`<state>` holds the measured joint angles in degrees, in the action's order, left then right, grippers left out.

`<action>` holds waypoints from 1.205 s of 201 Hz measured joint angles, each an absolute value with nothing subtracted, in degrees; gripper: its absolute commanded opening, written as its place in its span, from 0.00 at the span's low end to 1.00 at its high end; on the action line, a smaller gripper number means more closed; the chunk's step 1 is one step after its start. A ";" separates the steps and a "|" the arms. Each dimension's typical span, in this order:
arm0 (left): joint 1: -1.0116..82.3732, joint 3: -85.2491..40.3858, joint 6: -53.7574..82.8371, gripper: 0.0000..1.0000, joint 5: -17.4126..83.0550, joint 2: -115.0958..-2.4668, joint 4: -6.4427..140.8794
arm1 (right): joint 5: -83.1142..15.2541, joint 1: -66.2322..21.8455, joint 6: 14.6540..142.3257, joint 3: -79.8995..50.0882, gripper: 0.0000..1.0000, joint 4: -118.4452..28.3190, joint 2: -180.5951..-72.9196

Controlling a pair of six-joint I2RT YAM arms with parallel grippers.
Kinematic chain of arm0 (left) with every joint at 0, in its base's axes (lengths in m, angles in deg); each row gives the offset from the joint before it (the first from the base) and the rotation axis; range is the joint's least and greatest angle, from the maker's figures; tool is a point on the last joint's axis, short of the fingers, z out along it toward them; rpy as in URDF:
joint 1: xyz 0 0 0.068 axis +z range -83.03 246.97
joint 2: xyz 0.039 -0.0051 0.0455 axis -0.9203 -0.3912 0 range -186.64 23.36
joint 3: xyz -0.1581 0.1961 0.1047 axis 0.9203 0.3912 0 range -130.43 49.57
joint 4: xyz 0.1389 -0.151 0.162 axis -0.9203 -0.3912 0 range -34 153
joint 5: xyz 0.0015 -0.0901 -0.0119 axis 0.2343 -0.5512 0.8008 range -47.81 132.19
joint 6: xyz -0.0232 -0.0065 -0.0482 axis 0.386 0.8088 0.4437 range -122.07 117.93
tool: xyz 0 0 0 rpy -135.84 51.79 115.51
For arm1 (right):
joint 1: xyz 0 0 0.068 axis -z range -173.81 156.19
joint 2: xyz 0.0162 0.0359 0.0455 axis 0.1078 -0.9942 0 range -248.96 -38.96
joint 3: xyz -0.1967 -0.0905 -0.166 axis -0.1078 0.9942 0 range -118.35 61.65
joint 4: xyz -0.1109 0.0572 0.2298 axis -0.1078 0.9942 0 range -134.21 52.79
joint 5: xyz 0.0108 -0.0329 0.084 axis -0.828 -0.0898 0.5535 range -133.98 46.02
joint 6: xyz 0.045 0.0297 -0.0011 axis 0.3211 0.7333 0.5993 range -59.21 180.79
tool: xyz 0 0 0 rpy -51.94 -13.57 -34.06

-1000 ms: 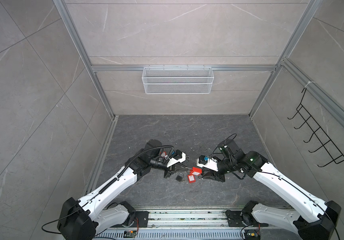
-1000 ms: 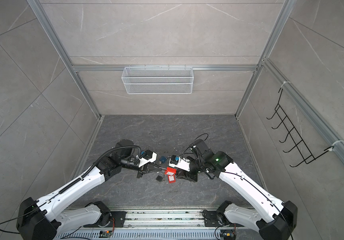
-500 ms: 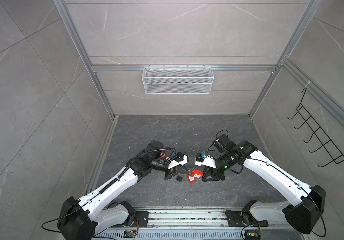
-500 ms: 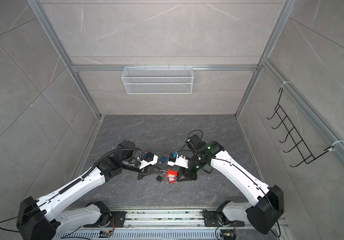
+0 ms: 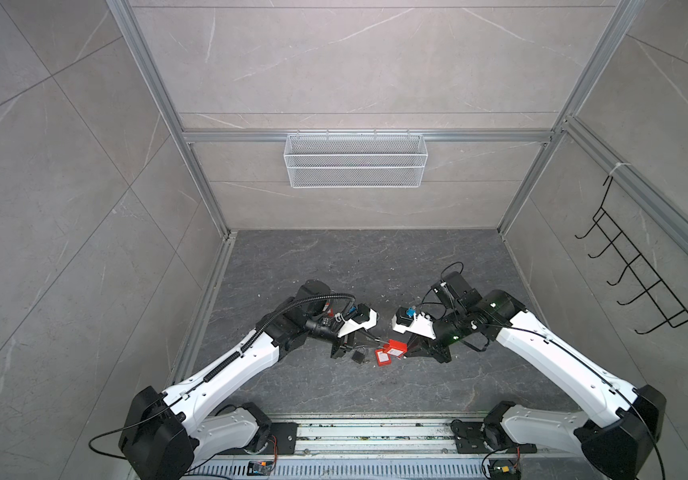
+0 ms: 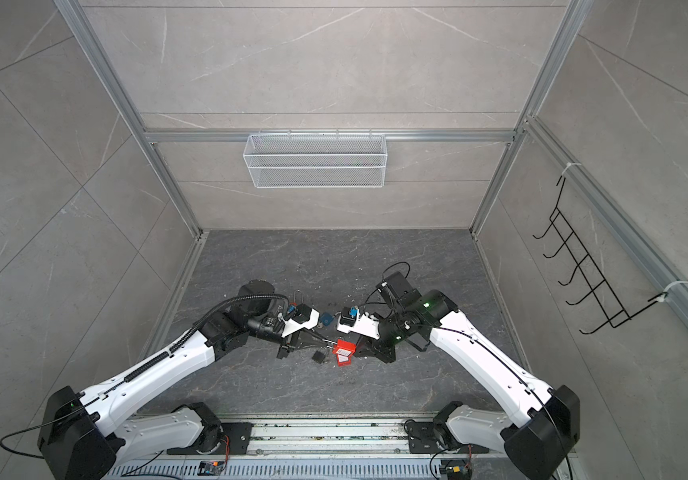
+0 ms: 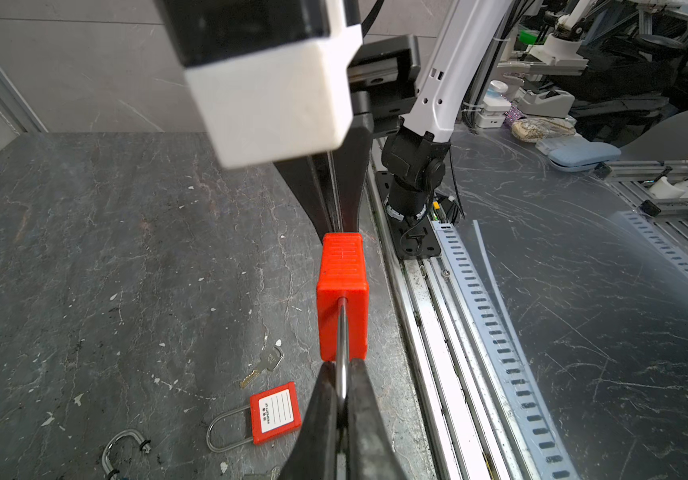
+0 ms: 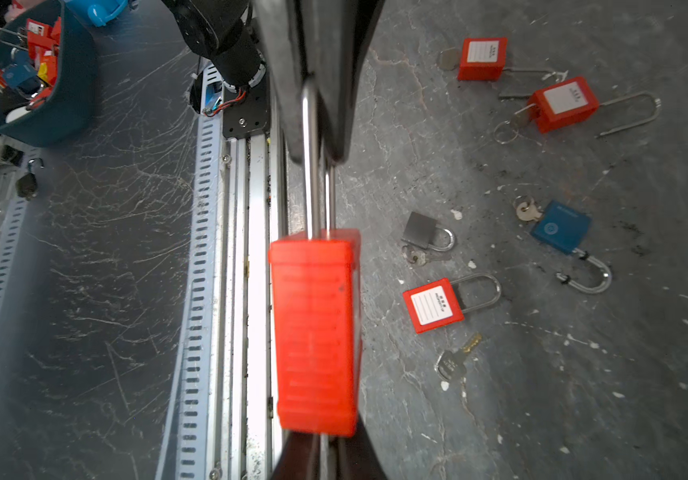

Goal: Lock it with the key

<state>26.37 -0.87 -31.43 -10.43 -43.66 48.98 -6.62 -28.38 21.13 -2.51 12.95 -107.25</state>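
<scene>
In both top views your two claws meet low over the table [image 5: 355, 266], and the red lock [image 5: 396, 345] is held between them.

In the left wrist view, your left claw [image 7: 342, 374] pinches the red lock's metal loop [image 7: 342, 332]. Your right claw [image 7: 340, 224] is pressed together at the lock's far end. What it pinches is hidden. I guess the key sits there, so next comes a slow, straight twist.

In the right wrist view, a loose key [image 8: 454, 359], a small red lock [image 8: 433, 309] and a grey lock [image 8: 421, 232] lie beside the red lock, not in the way.
</scene>
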 measured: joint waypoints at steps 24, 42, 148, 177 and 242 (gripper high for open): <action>26.35 -1.35 -31.45 0.00 -10.34 -44.10 48.58 | -9.39 -28.38 21.00 -1.44 0.21 11.40 -104.80; 26.35 -1.70 -31.45 0.00 -10.25 -44.12 47.99 | -11.27 -28.38 20.65 -1.12 0.21 10.77 -103.86; 26.35 -2.02 -31.45 0.00 -9.93 -44.12 47.97 | -10.73 -28.38 20.67 -0.52 0.17 9.98 -103.84; 26.35 -2.09 -31.45 0.00 -9.79 -44.12 47.97 | -9.53 -28.38 20.48 -0.55 0.07 10.11 -104.47; 26.07 -4.06 -33.86 0.00 -7.35 -44.14 43.99 | -10.25 -28.46 17.42 -0.77 0.00 11.66 -104.54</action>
<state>26.07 -4.06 -33.86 -7.35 -44.14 43.99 -10.25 -28.46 17.42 -0.77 11.66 -104.54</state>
